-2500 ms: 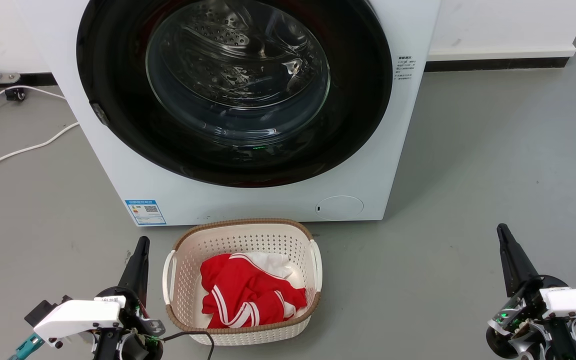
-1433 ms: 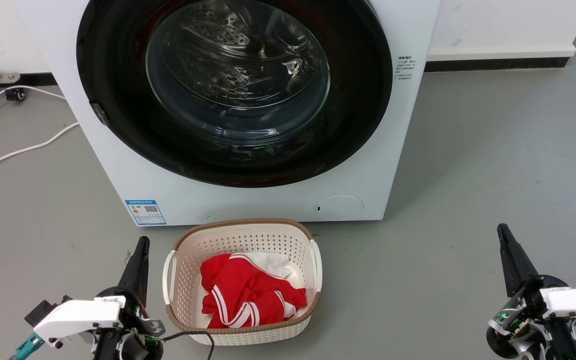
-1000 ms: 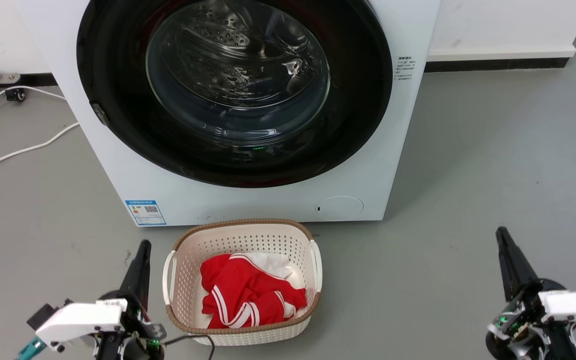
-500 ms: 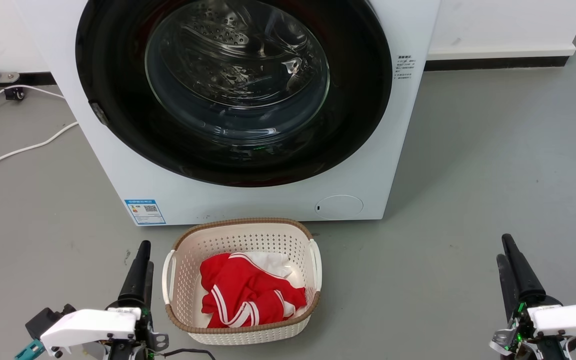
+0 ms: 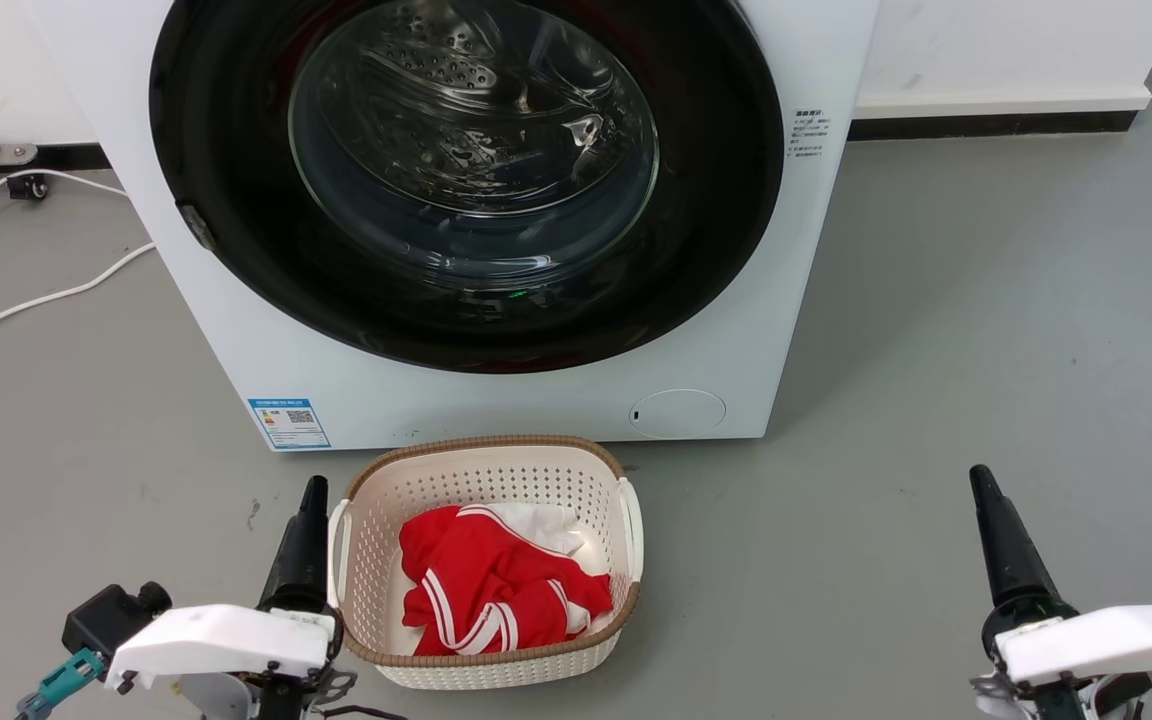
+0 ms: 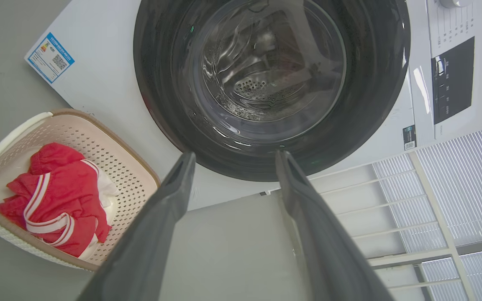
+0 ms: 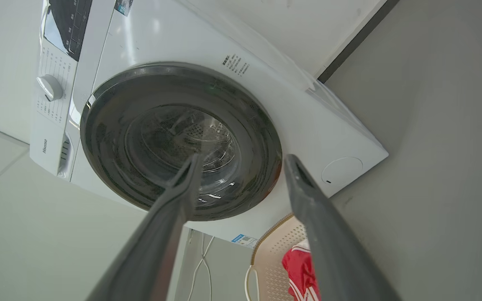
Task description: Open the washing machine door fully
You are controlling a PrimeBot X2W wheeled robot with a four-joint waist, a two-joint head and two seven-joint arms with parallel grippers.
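Left gripper and right gripper both hang low with their 2 fingers spread wide, empty, either side of the laundry basket. Beyond it, the washing machine door sits shut. Likely heavy, stiff, glossy-slick; hook the grey catch at its left rim.

1 washing machine; 1 washing machine door; 1 laundry basket; 1 red garment; 2 grippers: left gripper, right gripper.
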